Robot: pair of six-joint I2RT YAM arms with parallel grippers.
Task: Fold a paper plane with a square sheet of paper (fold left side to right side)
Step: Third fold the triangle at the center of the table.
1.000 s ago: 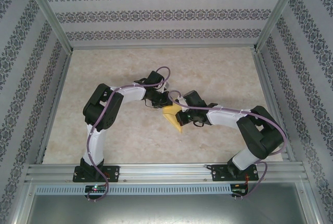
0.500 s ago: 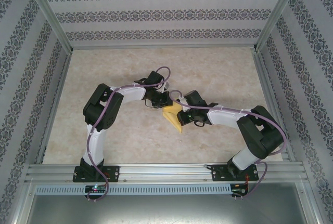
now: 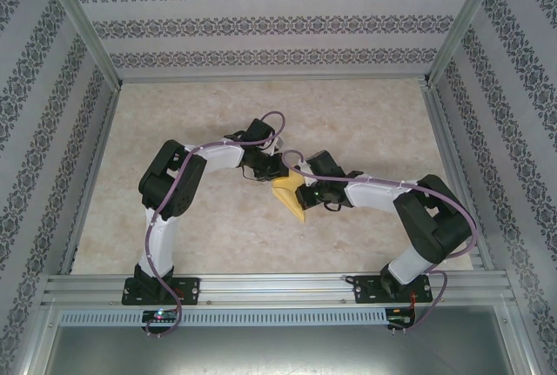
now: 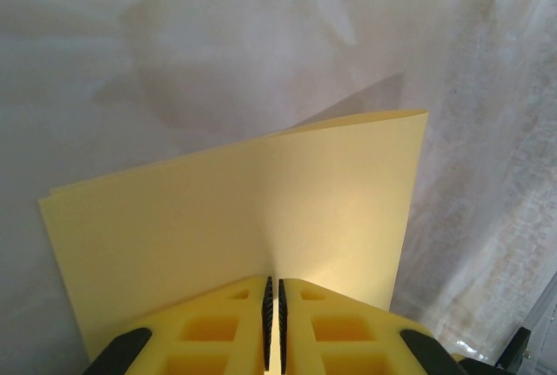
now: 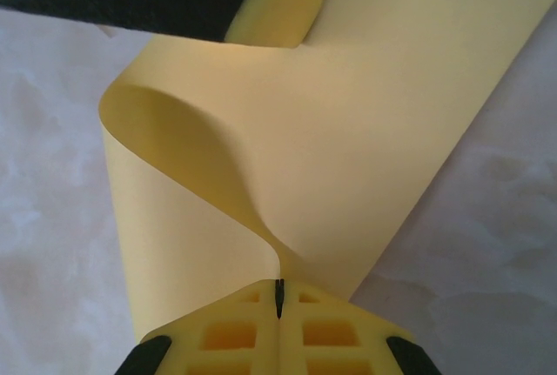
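Note:
The square sheet of paper [image 3: 291, 194] is yellow and lies curled between the two grippers on the middle of the table. My left gripper [image 3: 277, 173] presses down on it; in the left wrist view the jaws [image 4: 274, 292] stand nearly together on the sheet [image 4: 261, 210], which rises as two layers. My right gripper [image 3: 306, 194] grips the near right edge; in the right wrist view its jaws [image 5: 279, 292] are pressed on a fold of the paper [image 5: 348, 157], which loops over to the left. A yellow finger of the left gripper [image 5: 278, 10] shows at the top there.
The marbled tabletop [image 3: 200, 114] is bounded by aluminium rails [image 3: 261, 286] at the near edge and patterned walls [image 3: 261, 27] on three sides. Both arms bend inward and their wrists nearly meet at the centre.
The right arm's elbow has shifted slightly left. Both grippers and the paper stay almost where they were.

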